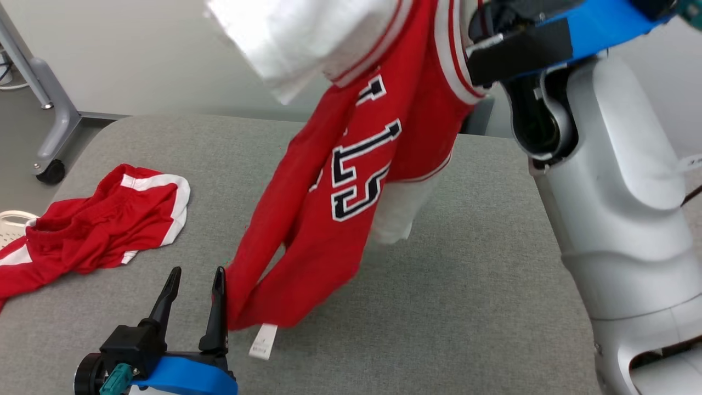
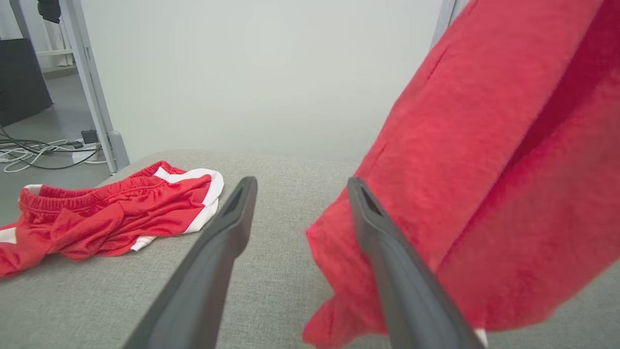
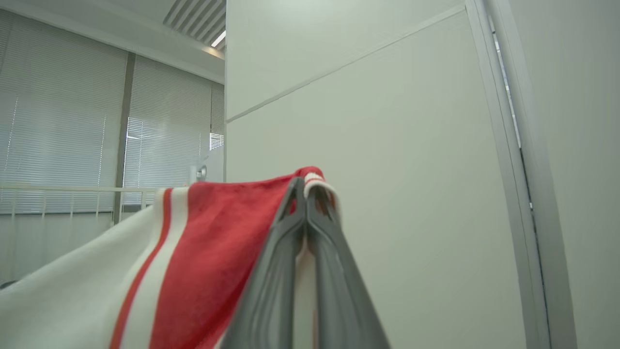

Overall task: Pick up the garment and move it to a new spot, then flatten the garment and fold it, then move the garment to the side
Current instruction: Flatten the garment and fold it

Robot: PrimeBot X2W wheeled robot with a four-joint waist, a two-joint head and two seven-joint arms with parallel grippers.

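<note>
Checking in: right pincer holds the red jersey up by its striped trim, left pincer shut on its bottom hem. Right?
Not quite. The left pincer is open and grips nothing; the jersey hangs just beside it, as the left wrist view shows. The right pincer does hold the jersey up by its striped trim.

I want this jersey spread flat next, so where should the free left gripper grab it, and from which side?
Probably the lowest red corner of the jersey, just above the white tag, approached from the robot's left. The garment hangs from the shut right gripper, and that corner hangs above the table right beside the open left gripper.
</note>
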